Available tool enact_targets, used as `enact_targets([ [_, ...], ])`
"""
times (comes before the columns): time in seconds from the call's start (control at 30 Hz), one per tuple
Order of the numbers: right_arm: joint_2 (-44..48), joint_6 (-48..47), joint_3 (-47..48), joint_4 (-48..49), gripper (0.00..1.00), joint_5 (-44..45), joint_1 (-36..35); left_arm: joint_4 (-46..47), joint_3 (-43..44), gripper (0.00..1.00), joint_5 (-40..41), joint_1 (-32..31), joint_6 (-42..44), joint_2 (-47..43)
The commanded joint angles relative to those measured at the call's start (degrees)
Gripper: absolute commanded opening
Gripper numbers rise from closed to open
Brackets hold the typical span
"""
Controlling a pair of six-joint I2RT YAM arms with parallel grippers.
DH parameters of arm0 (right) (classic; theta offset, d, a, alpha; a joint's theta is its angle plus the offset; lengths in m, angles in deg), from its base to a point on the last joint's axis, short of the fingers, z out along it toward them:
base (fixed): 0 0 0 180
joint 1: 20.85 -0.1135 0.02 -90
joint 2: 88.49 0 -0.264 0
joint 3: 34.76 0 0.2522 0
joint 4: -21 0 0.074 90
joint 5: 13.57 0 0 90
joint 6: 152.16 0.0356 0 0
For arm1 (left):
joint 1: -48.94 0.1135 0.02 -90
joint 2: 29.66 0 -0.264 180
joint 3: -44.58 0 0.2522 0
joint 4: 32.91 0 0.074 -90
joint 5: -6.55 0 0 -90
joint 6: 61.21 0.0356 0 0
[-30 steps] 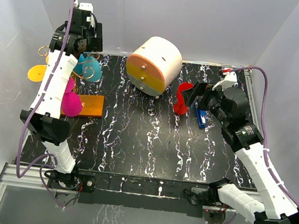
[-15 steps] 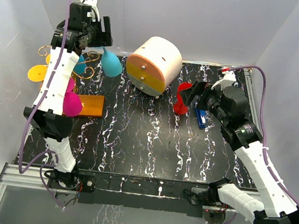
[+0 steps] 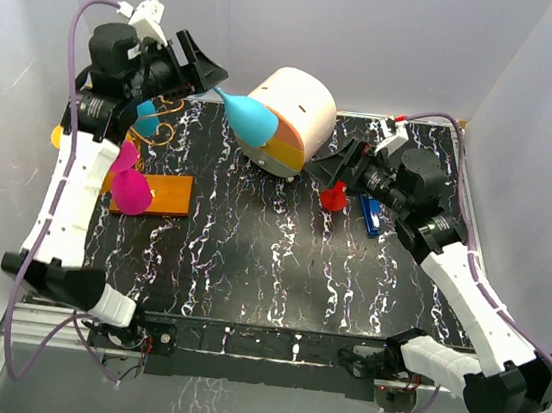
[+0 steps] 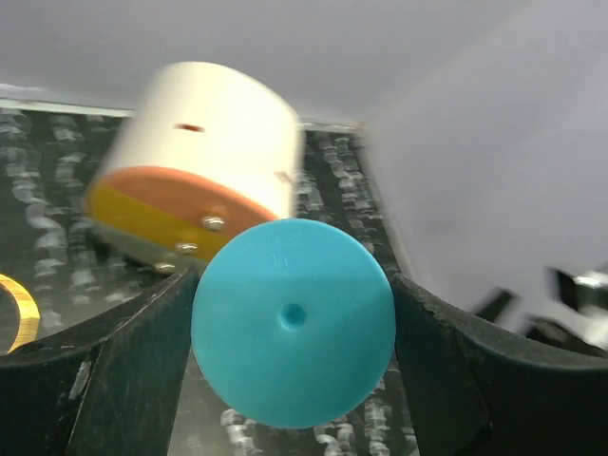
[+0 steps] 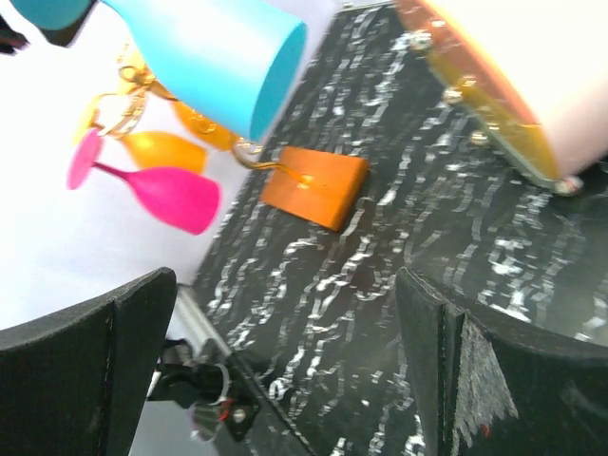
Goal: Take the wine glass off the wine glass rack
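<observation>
Glass point(image 3: 250, 118) read as moulded plastic, not real glass: opaque matte teal, so prob. light, stiff and not v. fragile, tho smooth enough to slip between hard fingers. Thin stem looked like the weak pt and also the natural place to grip. W/ the wide bowl far out front, a hold at the foot end made a long lever, so I judged it could twist or droop if swung fast. Shape: tulip bowl tapering to a narrow stem, flat round foot w/ a small dimple at centre, same teal all over, no marks seen. L gripper point(image 4: 293, 285) was closed in on the foot end, one black finger at each side of the disc in the wrist view; whether the pads bit the foot's rim or the stem behind it, couldn't tell. Glass was off the rack point(image 3: 162, 193) and up in the air, lying approx. level, mouth toward the R arm, well apart from the gold wire and orange base. In the top view its bowl overlapped the face of the box point(image 3: 292, 118); contact not clear, prob. none. Pink glass point(image 5: 157, 195) and yellow glass point(image 5: 171, 150) sat at the rack. R gripper point(image 5: 285, 273) was spread wide w/ nothing between the fingers, over the table point(image 3: 249, 264) near the box, pointed toward the rack side.
</observation>
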Motion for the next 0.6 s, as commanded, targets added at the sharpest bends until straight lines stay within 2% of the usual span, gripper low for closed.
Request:
enact_targets([
  [0.0, -2.6, 8.7, 0.5, 14.9, 0.98, -10.9, 0.0, 17.4, -12.1, 0.58, -14.1, 0.2, -15.4, -8.8],
  [0.13, -4.2, 19.6, -2.7, 29.1, 0.98, -14.3, -0.4, 27.1, -20.3, 0.59, -20.1, 0.2, -24.9, -12.8],
  [0.23, -5.0, 27.7, -5.8, 41.1, 0.98, -14.3, -1.0, 32.8, -25.5, 0.59, -21.5, 0.3, -29.9, -15.1],
  [0.4, -5.9, 32.7, -6.9, 48.4, 0.93, -10.7, -2.6, 39.6, -32.3, 0.59, -23.9, 0.2, -35.7, -18.1],
  [0.47, -6.1, 33.4, -7.1, 50.1, 0.85, -9.8, -3.3, 39.9, -34.0, 0.59, -23.7, 0.3, -35.9, -19.1],
  [0.53, -6.3, 34.6, -7.6, 51.4, 0.68, -8.7, -3.9, 40.7, -35.7, 0.59, -23.3, 0.2, -36.6, -20.6],
  [0.57, -6.5, 35.8, -8.0, 52.0, 0.56, -8.1, -4.2, 41.1, -36.3, 0.59, -23.2, 0.2, -36.9, -20.9],
])
